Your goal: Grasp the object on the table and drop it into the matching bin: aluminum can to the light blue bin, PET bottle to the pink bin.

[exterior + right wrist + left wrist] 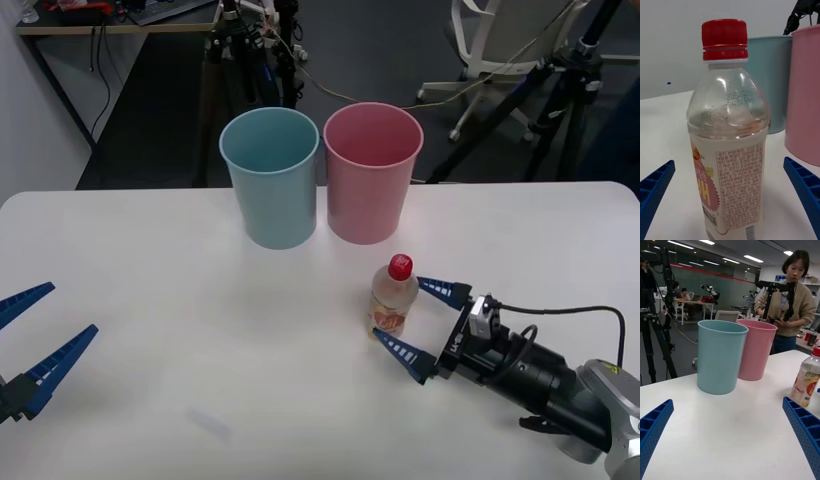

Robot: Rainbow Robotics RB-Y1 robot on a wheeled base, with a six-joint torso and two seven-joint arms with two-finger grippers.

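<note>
The PET bottle point(394, 298) stands upright on the white table point(200, 300), clear with a red cap and a yellow-orange label, just in front of the pink bin point(371, 186). My right gripper point(420, 320) is open, one blue finger on each side of the bottle, not touching it. Up close in the right wrist view the bottle point(730, 142) stands between the fingers. The light blue bin point(271, 176) stands beside the pink bin, to its left. My left gripper point(35, 335) rests open at the table's left edge. From the left wrist, both bins point(720, 356) and the bottle point(807, 380) show.
Tripods and cables stand on the floor behind the table, along with a white chair. The bins touch or nearly touch each other. Bare tabletop lies between the two arms and in front of the bins.
</note>
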